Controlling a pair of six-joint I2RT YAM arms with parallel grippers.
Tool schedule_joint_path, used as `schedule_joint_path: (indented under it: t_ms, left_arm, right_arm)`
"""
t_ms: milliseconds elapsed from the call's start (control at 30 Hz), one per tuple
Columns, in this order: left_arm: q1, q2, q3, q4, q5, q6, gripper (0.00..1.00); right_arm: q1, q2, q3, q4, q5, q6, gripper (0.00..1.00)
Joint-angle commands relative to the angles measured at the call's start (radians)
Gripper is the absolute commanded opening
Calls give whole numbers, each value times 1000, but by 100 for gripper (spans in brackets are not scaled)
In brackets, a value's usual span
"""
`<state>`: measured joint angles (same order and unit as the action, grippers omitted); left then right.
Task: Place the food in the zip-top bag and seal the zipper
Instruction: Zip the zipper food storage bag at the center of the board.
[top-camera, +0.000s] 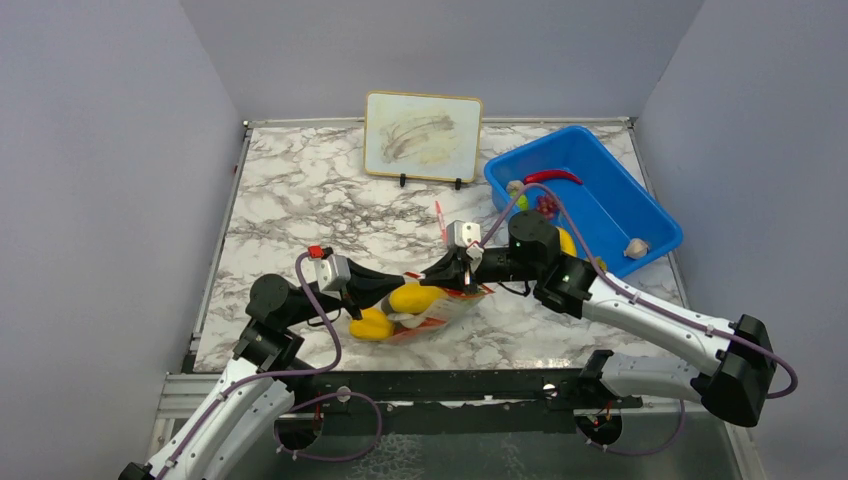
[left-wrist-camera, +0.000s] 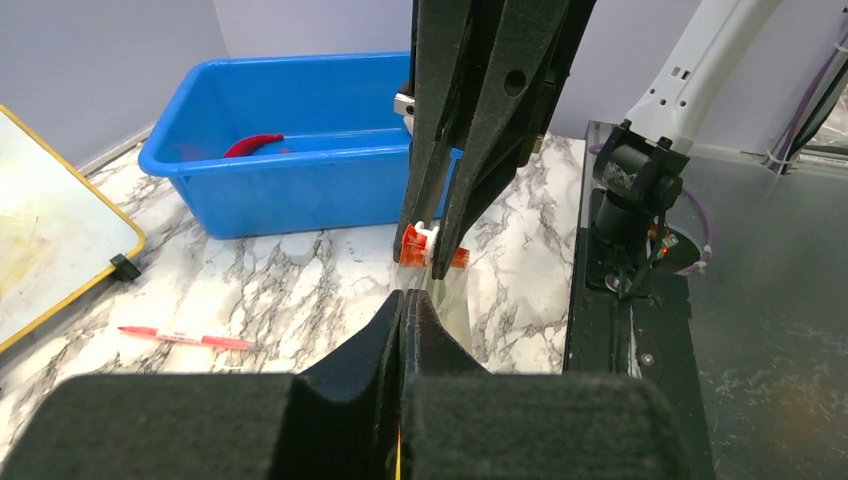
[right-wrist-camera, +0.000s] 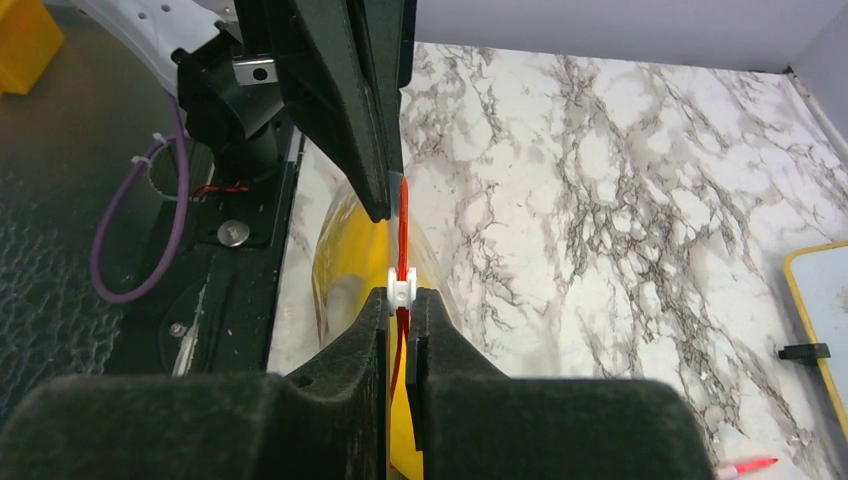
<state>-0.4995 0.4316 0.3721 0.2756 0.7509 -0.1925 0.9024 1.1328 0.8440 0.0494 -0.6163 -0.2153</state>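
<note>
The clear zip-top bag (top-camera: 432, 312) lies at the table's near middle with yellow food (top-camera: 412, 298) inside; another yellow piece (top-camera: 371, 325) sits at its left end. My left gripper (top-camera: 398, 284) is shut on the bag's mouth edge, and the clear plastic (left-wrist-camera: 455, 300) shows just past its tips (left-wrist-camera: 404, 298). My right gripper (top-camera: 441, 274) faces it, shut on the white slider (right-wrist-camera: 400, 289) of the red-orange zipper (right-wrist-camera: 404, 215). Yellow food (right-wrist-camera: 340, 250) shows under the strip. A red chili (top-camera: 553, 177), a white mushroom (top-camera: 635, 248) and small round pieces (top-camera: 545, 204) lie in the blue bin.
The blue bin (top-camera: 640, 215) stands at the back right, and it shows in the left wrist view (left-wrist-camera: 300, 190). A framed board (top-camera: 423, 136) leans at the back. A red-and-white pen (top-camera: 440, 218) lies behind the bag on the marble.
</note>
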Motion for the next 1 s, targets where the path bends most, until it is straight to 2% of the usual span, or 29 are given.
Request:
schedule_joint_path:
  t_ms: [0, 967]
  left_arm:
    - [6, -21, 20, 64, -2, -5, 0]
    - [6, 3, 26, 104, 9, -41, 0]
  right_arm:
    - [-5, -20, -31, -86, 72, -18, 1]
    - [-5, -137, -92, -218, 196, -56, 1]
